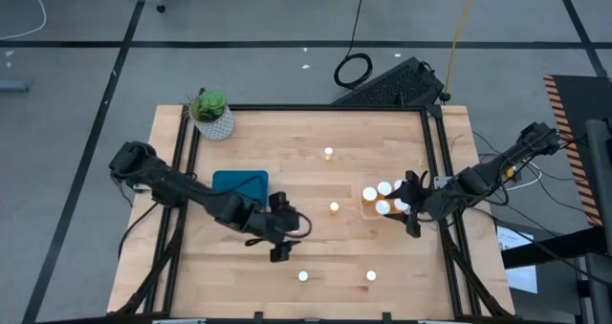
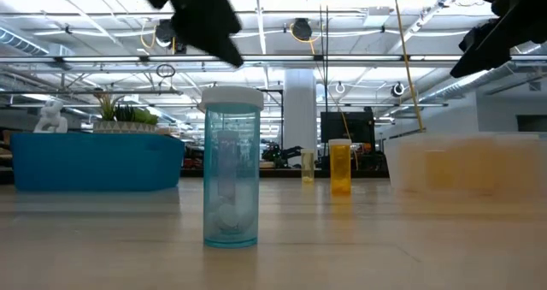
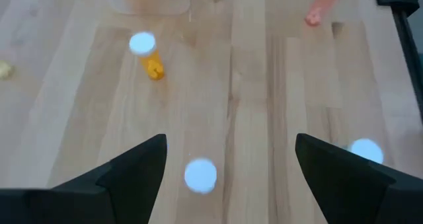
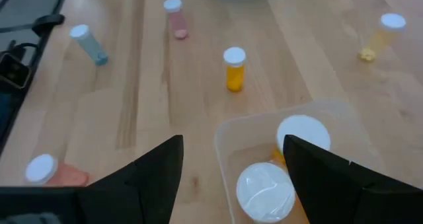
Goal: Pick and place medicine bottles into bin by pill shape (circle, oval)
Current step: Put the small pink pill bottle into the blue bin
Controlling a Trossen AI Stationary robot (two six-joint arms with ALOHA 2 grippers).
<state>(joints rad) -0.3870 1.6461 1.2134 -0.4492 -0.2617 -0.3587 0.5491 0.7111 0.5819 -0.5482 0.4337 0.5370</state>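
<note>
We see the left gripper [image 3: 228, 168] jaws apart above a white-capped pill bottle [image 3: 199, 175] standing between them on the wooden desk [image 3: 251, 85]; right gripper [image 4: 231, 178] jaws apart over the clear plastic bin [image 4: 228, 141] holding capped bottles [image 4: 303, 133]

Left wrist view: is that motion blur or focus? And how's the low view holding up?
Left wrist view: the bottle and the white caps are smeared and soft, and so is the table grain; I can't tell motion from focus. Its open left gripper shows dark and edge-sharp. Low view: the teal bottle is sharp, while the ceiling lights glare and the arms above are dark silhouettes.
</note>
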